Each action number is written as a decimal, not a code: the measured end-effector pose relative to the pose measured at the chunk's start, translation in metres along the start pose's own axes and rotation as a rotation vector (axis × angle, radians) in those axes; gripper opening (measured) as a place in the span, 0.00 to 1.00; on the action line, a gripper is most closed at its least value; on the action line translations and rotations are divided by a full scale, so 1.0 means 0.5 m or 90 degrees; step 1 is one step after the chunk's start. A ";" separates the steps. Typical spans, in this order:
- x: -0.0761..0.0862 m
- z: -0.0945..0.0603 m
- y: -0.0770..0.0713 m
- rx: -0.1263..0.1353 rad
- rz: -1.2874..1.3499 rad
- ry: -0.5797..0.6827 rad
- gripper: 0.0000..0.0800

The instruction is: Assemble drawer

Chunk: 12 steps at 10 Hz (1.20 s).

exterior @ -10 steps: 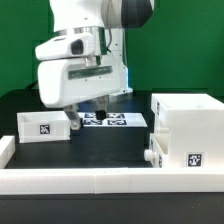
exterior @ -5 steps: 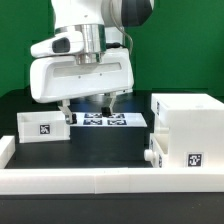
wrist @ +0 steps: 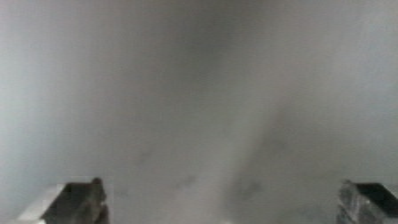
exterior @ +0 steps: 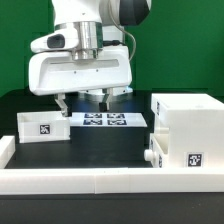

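The large white housing stands at the exterior view's right, with a tag on its front and a small knob low on its left side. One small white tray with a tag lies at the left. My gripper hangs open and empty above the table, just right of and above that tray, touching nothing. In the wrist view the gripper shows only its two dark fingertips wide apart over a blurred grey surface. I cannot make out a second tray on its own.
The marker board lies flat behind the gripper. A low white border rail runs along the front and up the left side. The table is black, with a green backdrop behind.
My gripper has risen from beside the small tray's right end and shifted slightly left. The tray and the housing have not moved.
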<state>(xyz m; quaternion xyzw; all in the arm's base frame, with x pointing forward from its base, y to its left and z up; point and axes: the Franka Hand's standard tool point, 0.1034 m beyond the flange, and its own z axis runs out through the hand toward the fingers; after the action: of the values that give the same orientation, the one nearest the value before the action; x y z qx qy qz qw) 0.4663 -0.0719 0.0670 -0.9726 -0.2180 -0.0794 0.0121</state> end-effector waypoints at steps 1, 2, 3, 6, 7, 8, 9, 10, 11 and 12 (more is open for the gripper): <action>-0.029 -0.007 -0.003 -0.003 0.003 -0.007 0.81; -0.065 -0.010 0.001 -0.012 -0.002 -0.008 0.81; -0.068 -0.009 -0.001 -0.010 0.003 -0.010 0.81; -0.065 -0.006 -0.009 -0.002 0.003 -0.017 0.81; -0.067 -0.005 -0.008 -0.003 0.001 -0.016 0.81; -0.085 0.001 -0.007 -0.009 0.006 -0.014 0.81; -0.116 0.006 -0.003 -0.011 0.019 -0.023 0.81; -0.134 0.010 0.002 -0.015 0.028 -0.025 0.81; -0.154 0.019 0.004 -0.021 0.037 -0.024 0.81; -0.178 0.032 0.004 -0.026 0.045 -0.025 0.81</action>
<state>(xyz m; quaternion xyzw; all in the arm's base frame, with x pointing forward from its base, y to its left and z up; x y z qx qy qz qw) 0.3903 -0.1105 0.0368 -0.9811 -0.1823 -0.0647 -0.0092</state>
